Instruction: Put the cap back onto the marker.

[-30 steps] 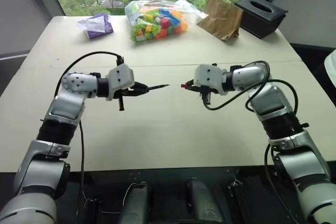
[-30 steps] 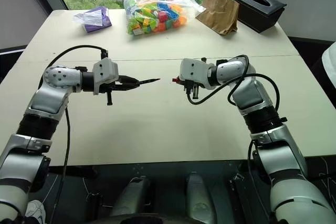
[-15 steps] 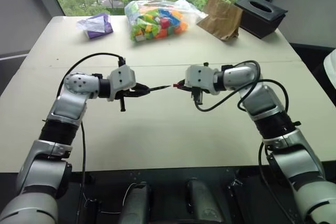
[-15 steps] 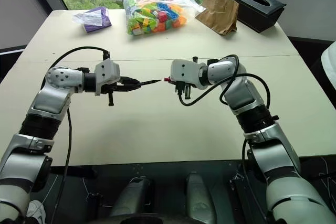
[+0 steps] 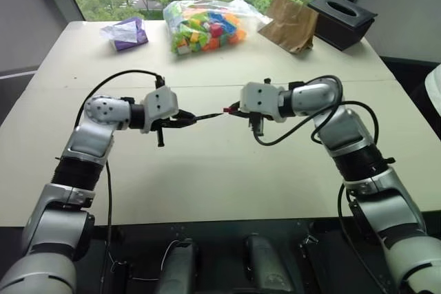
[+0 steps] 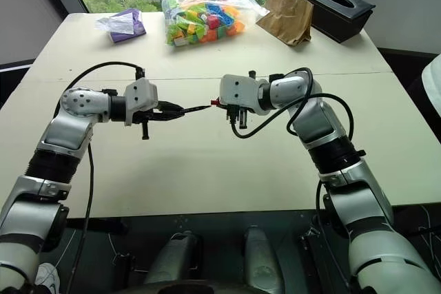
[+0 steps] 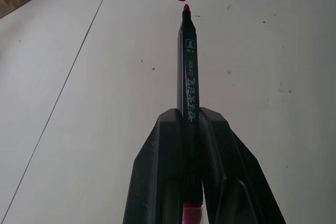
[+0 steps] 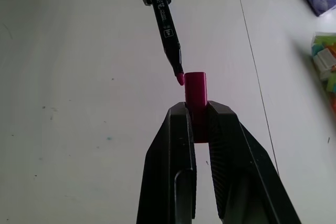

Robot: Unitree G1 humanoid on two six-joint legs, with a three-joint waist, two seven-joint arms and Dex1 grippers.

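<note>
Over the middle of the table, my left gripper [image 5: 180,119] is shut on the marker [image 7: 188,72], a slim black pen with white lettering and a red pointed tip that faces right. My right gripper [image 5: 234,109] is shut on the red cap [image 8: 195,91], whose open end faces the marker. The marker's tip [image 8: 180,78] sits just beside the cap's mouth, slightly off its axis and not inside. In the head views the cap [image 5: 226,110] and the marker [image 5: 207,115] nearly meet tip to mouth.
At the table's far side lie a clear bag of coloured toy blocks [image 5: 207,24], a purple packet [image 5: 126,34], a brown paper bag [image 5: 289,23] and a black tissue box [image 5: 342,17]. A seam [image 5: 207,86] crosses the pale tabletop behind the grippers.
My right gripper has carried the cap leftward and a little up, closing the gap until the cap's mouth is at the marker's tip. The left gripper and marker stayed still.
</note>
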